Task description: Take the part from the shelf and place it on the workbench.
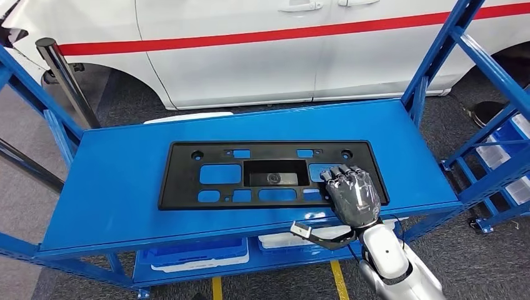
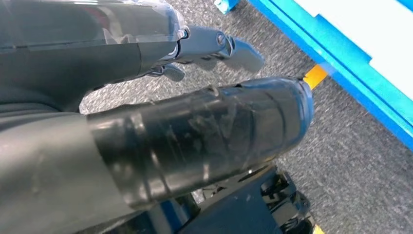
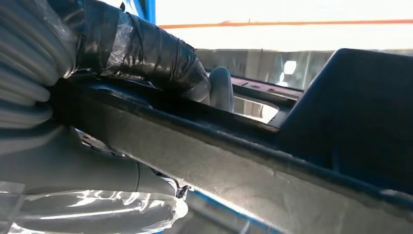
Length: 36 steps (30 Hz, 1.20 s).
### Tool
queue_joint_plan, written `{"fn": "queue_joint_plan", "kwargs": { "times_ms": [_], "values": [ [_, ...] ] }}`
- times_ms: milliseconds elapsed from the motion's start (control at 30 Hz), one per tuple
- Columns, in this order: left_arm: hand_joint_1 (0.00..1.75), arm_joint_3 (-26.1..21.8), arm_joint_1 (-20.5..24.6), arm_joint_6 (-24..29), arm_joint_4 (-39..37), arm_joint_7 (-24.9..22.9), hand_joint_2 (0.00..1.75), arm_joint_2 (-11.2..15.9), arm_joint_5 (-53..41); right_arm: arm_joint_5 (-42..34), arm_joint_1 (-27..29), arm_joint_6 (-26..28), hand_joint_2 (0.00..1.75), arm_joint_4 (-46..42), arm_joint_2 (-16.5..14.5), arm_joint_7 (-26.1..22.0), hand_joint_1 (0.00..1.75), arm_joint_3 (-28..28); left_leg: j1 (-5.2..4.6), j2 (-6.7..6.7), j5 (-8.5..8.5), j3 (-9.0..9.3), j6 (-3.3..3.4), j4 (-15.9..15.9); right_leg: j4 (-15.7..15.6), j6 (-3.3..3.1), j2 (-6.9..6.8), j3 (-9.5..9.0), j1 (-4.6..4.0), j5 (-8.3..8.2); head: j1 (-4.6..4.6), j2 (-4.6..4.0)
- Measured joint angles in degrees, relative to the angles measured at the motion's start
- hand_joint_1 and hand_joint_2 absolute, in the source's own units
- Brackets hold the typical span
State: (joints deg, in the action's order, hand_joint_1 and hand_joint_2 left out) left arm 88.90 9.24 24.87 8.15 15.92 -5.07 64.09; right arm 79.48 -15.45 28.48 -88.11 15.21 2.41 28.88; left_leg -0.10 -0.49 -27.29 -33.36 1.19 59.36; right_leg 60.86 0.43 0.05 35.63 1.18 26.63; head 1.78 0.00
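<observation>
A flat black plastic part [image 1: 269,150] with several cut-outs lies on the top level of the blue shelf [image 1: 112,181]. My right hand [image 1: 353,194] rests on the part's near right corner, its fingers laid over the rim and reaching a cut-out. Its thumb [image 1: 306,231] is on the other side of the rim from the fingers, gripping the part. In the right wrist view the taped fingers [image 3: 146,53] curve over the part's dark edge [image 3: 341,112]. My left hand [image 2: 204,126] hangs over grey floor with nothing in it, thumb and fingers apart.
A white car [image 1: 262,50] with a red stripe stands close behind the shelf. Blue uprights [image 1: 437,56] rise at the shelf's right end and a black post [image 1: 62,75] at the left. Bins [image 1: 194,256] sit on the lower level. Another rack with white boxes [image 1: 500,156] is at the right.
</observation>
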Motion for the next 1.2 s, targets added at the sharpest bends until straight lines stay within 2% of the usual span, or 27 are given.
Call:
{"fn": "queue_joint_plan", "kwargs": {
  "times_ms": [67,100,167,200,233,267,300,367,400,467,533,600,667,700,733,767,800,867,900,933,1033,1067,1133,1200],
  "values": [
    [0.0,-0.2,-0.1,0.2,0.0,0.0,0.0,0.0,0.2,1.7,1.9,1.4,1.75,-2.5,-0.5,0.5,1.66,0.0,0.14,0.08,-1.24,-0.46,-0.67,1.4,-0.3,-0.72,-0.06,-0.23,0.16,-0.1,-0.01,0.0],
    [0.0,-0.2,-0.1,0.3,0.0,0.0,0.0,0.1,0.3,2.3,2.9,2.3,1.75,-3.7,-0.9,0.7,1.67,0.0,0.25,0.12,-2.74,-1.43,-1.01,3.7,-0.5,-0.99,-0.12,-0.35,0.25,-0.11,-0.03,0.0],
    [0.0,-0.4,-0.3,0.4,0.0,0.1,0.0,0.1,0.6,3.3,4.9,4.1,1.75,-5.8,-1.8,1.1,1.64,0.0,0.44,0.16,-6.24,-4.58,-1.53,10.7,-0.5,-1.3,-0.22,-0.44,0.18,0.0,-0.05,0.0],
    [0.0,-0.4,-0.4,0.4,0.0,0.2,0.0,0.1,0.7,3.9,6.0,5.0,1.75,-6.7,-2.3,1.2,1.64,0.1,0.52,0.16,-7.27,-6.07,-1.66,13.8,-0.5,-1.37,-0.25,-0.47,0.12,0.05,-0.05,0.0],
    [0.0,-0.5,-0.6,0.4,0.0,0.4,0.0,0.1,0.9,4.3,7.1,5.7,1.75,-7.5,-2.7,1.3,1.64,0.1,0.54,0.16,-7.21,-6.78,-1.68,15.1,-0.5,-1.42,-0.26,-0.52,0.06,0.1,-0.05,0.0],
    [0.0,-0.6,-0.8,0.4,0.0,0.6,0.0,0.1,1.1,4.7,8.2,6.3,1.75,-8.2,-3.2,1.4,1.64,0.2,0.55,0.16,-6.14,-6.53,-1.6,14.5,-0.5,-1.45,-0.24,-0.6,0.02,0.14,-0.05,0.0],
    [0.0,-0.7,-0.9,0.4,0.0,0.9,0.0,0.1,1.2,4.9,9.1,6.8,1.75,-8.9,-3.6,1.5,1.64,0.3,0.54,0.16,-4.2,-5.24,-1.4,11.6,-0.5,-1.46,-0.2,-0.72,-0.02,0.18,-0.05,0.0],
    [0.0,-0.9,-1.0,0.3,0.0,1.4,0.0,0.1,1.4,5.2,10.5,7.5,1.75,-10.1,-4.3,1.6,1.65,0.6,0.32,0.16,-0.79,-1.65,-0.68,3.7,-0.5,-1.36,-0.09,-0.87,-0.15,0.26,-0.04,0.0],
    [0.0,-1.0,-0.9,0.3,0.0,1.5,0.0,0.1,1.5,5.2,10.9,7.9,1.75,-10.5,-4.6,1.6,1.65,0.7,0.18,0.15,0.03,-0.37,-0.37,1.0,-0.5,-1.2,-0.05,-0.88,-0.21,0.26,-0.04,0.0],
    [0.0,-1.2,-1.0,0.2,0.0,1.9,0.0,0.2,1.7,5.4,11.6,8.3,1.75,-11.2,-5.2,1.7,1.65,1.1,-0.11,0.1,0.12,0.38,0.06,-0.6,-0.8,-0.6,-0.02,-0.89,-0.26,0.11,-0.04,0.0],
    [0.0,-1.4,-1.1,0.1,0.0,2.3,0.87,0.2,1.8,5.5,12.2,8.4,1.75,-11.7,-5.7,1.7,1.65,1.7,0.08,0.12,0.65,0.74,0.56,-1.4,-1.0,0.06,-0.05,-1.02,-0.27,0.08,-0.02,0.0],
    [0.0,-1.6,-1.1,-0.2,0.0,2.6,1.75,0.2,1.9,5.5,12.5,8.5,1.75,-12.0,-6.0,1.6,1.65,2.0,0.41,0.23,1.3,1.21,1.18,-2.4,1.5,0.43,-0.06,-0.03,-0.34,1.98,0.03,0.0],
    [0.0,-1.7,-1.1,-0.7,0.0,3.1,1.75,0.3,2.0,5.5,12.6,8.6,1.75,-12.0,-6.1,1.6,1.64,2.3,0.43,0.3,1.47,1.29,1.49,-2.6,8.2,0.6,-0.04,2.97,-0.28,5.7,0.06,0.0],
    [0.0,-1.8,-1.1,-0.9,0.0,3.3,1.75,0.3,2.0,5.5,12.7,8.6,1.75,-12.0,-6.1,1.6,1.64,2.5,0.39,0.3,1.44,1.26,1.51,-2.6,11.5,0.7,-0.04,4.52,-0.27,7.02,0.05,0.0],
    [0.0,-1.8,-1.1,-1.0,0.0,3.5,1.75,0.3,2.0,5.5,12.9,8.6,1.75,-12.0,-6.1,1.7,1.65,2.7,0.37,0.3,1.4,1.24,1.5,-2.5,13.6,0.81,-0.04,5.49,-0.24,7.42,0.06,0.0],
    [0.0,-1.8,-1.2,-1.2,0.0,3.6,1.75,0.3,2.0,5.5,13.0,8.6,1.75,-12.0,-6.1,1.7,1.65,2.8,0.37,0.27,1.34,1.22,1.46,-2.4,13.6,0.88,-0.05,5.45,-0.18,6.69,0.05,0.0],
    [0.0,-1.8,-1.2,-1.3,0.0,3.7,1.75,0.3,2.0,5.5,13.0,8.6,1.75,-12.0,-6.2,1.7,1.66,2.9,0.4,0.22,1.21,1.22,1.37,-2.1,11.3,0.91,-0.06,4.25,-0.08,5.0,0.05,0.0],
    [0.0,-1.8,-1.1,-1.6,0.0,3.9,1.75,0.3,2.0,5.5,12.9,8.5,1.75,-12.0,-6.3,1.7,1.66,3.0,0.32,0.1,0.72,1.09,0.93,-1.4,3.8,0.82,-0.06,0.47,0.03,1.74,0.06,0.0],
    [0.0,-1.8,-1.1,-1.7,0.0,3.9,1.75,0.3,2.0,5.5,12.8,8.5,1.75,-12.0,-6.4,1.8,1.66,3.0,0.24,0.06,0.46,0.94,0.65,-0.9,1.2,0.61,-0.01,-0.87,0.04,0.92,0.04,0.0],
    [0.0,-1.9,-1.2,-1.7,0.0,4.0,1.75,0.3,2.2,5.5,12.8,8.5,1.75,-12.0,-6.4,1.8,1.66,3.1,0.14,0.04,0.28,0.8,0.35,-0.6,-0.2,0.36,0.04,-1.48,-0.06,0.75,0.02,0.0],
    [0.0,-1.9,-1.2,-1.4,0.0,3.5,1.75,0.3,2.3,5.4,12.7,8.4,1.75,-12.0,-6.6,1.9,1.66,3.2,0.27,0.03,0.08,0.63,-0.44,-0.4,-0.4,-0.65,0.11,-1.42,-0.26,0.69,-0.01,0.0],
    [0.0,-1.9,-1.2,-1.0,0.0,3.0,1.75,0.3,2.3,5.3,12.7,8.4,1.75,-12.0,-6.6,1.9,1.66,3.2,0.35,0.07,-0.5,0.37,-0.72,0.3,-0.5,-0.99,0.06,-1.45,-0.18,0.6,-0.02,0.0],
    [0.0,-1.9,-1.1,0.2,0.0,1.5,1.75,0.4,2.1,5.2,12.5,8.2,1.75,-11.9,-6.7,1.9,1.66,3.3,0.5,0.14,-3.4,-1.66,-1.31,4.8,-0.7,-1.5,-0.09,-1.45,0.0,0.46,-0.05,0.0],
    [0.0,-1.9,-1.2,1.4,0.0,0.5,1.75,0.4,2.0,5.1,12.4,8.1,1.75,-11.6,-6.8,1.9,1.66,3.4,0.62,0.16,-6.87,-5.08,-1.72,12.3,-0.7,-1.7,-0.19,-1.32,-0.09,0.44,-0.06,0.0]
  ]
}}
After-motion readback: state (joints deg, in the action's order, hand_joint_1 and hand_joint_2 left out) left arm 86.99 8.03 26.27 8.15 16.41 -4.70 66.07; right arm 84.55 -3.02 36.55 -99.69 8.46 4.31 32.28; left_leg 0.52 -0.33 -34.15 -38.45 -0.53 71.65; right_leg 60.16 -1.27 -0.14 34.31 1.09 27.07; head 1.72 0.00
